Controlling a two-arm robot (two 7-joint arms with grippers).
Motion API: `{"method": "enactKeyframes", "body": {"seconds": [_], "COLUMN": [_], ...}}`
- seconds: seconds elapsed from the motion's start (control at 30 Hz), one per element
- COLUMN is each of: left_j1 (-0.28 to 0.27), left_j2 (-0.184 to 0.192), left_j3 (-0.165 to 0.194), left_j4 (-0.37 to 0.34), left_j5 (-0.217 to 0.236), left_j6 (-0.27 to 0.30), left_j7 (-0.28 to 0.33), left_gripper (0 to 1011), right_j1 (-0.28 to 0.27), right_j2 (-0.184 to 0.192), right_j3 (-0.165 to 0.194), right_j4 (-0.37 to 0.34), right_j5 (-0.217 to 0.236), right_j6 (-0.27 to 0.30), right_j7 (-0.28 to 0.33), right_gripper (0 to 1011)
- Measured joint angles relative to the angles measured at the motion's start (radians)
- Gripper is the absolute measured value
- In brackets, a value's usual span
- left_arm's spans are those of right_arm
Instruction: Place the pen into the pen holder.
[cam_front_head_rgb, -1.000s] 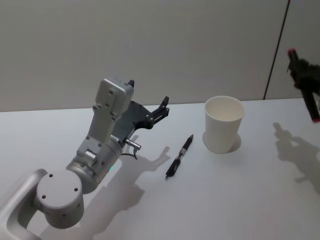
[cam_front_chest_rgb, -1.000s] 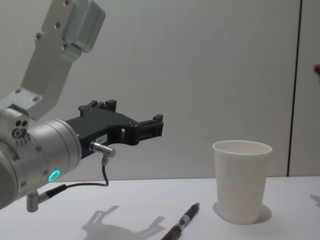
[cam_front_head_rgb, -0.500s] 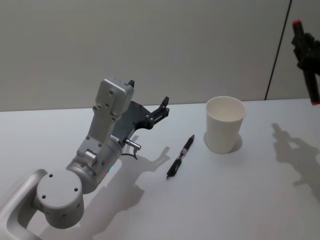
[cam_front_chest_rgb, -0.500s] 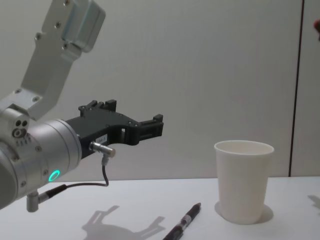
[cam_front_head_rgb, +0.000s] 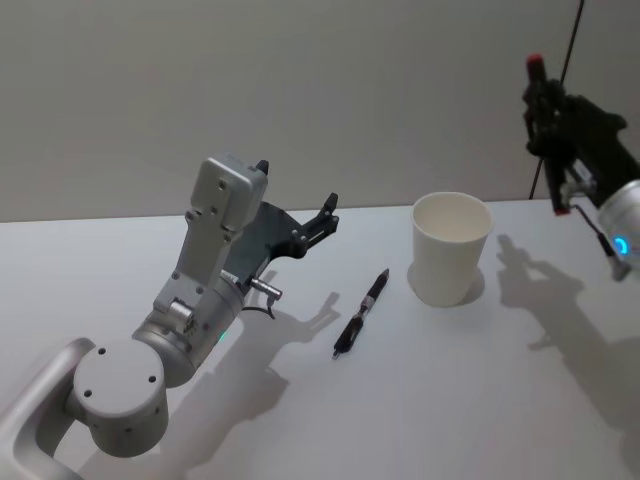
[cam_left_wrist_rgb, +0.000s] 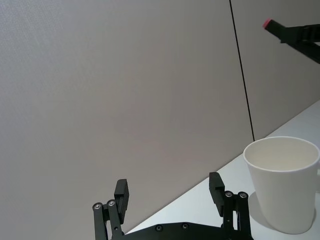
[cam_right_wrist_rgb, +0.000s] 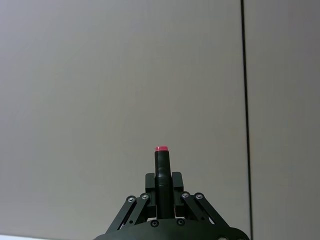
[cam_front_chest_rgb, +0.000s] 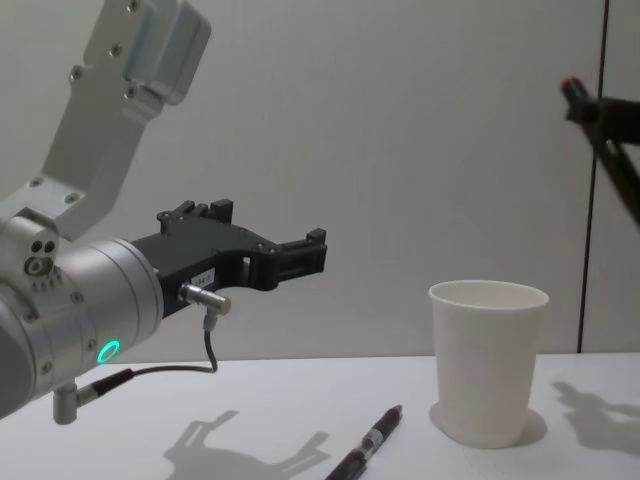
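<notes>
Pen (cam_front_head_rgb: 360, 313) lies flat on the surface (cam_front_head_rgb: 450, 420), between the left tool (cam_front_head_rgb: 296, 186) and the pen holder (cam_front_head_rgb: 450, 250). It is near the holder but not touching it, and nothing grips it. Neither the pen nor the holder has moved over the last second.

The change is on the right side. My right tool (cam_front_head_rgb: 541, 98) was at the far right edge a second ago. It has since climbed and swung inward. It now hangs in the air to the right of the holder, well above its rim in the chest view. Its shadow falls on the surface just beside the cup.

Right tool is clenched on a red-tipped stick (cam_right_wrist_rgb: 161, 170). The stick is dark and slender and stands straight up between the fingers in the wrist view. I read it as a marker or second pen, though I can't confirm that.

Left tool hasn't budged. It is raised off the surface, fingers spread wide and holding nothing, with the holder (cam_left_wrist_rgb: 285, 185) in its wrist view.

My judgement:
- The right arm is on approach for a drop into the holder.
- It is not over the mouth yet and needs more travel to the left.
- The red end points up, so the stick's lower end needs lining up over the opening before release.
- A tall, light cup could tip if clipped.
</notes>
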Motion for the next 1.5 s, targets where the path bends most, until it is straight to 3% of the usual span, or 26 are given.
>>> {"method": "enactKeyframes", "body": {"seconds": [0.2,0.43,1.23,1.5], "left_j1": [0.0,0.0,0.0,0.0], "left_j2": [0.0,0.0,0.0,0.0], "left_j3": [0.0,0.0,0.0,0.0], "left_j4": [0.0,0.0,0.0,0.0], "left_j5": [0.0,0.0,0.0,0.0], "left_j6": [0.0,0.0,0.0,0.0], "left_j7": [0.0,0.0,0.0,0.0], "left_gripper": [1001,1001,1000,1001], "right_j1": [0.043,0.105,0.143,0.15], "right_j2": [-0.05,-0.102,-0.159,-0.176], "right_j3": [-0.029,-0.049,-0.077,-0.096], "right_j4": [0.069,0.122,0.192,0.224], "right_j5": [-0.024,-0.024,-0.034,-0.083], "right_j6": [-0.094,-0.155,-0.134,-0.181], "right_j7": [0.006,0.001,-0.056,-0.045], "right_gripper": [177,178,178,177]}}
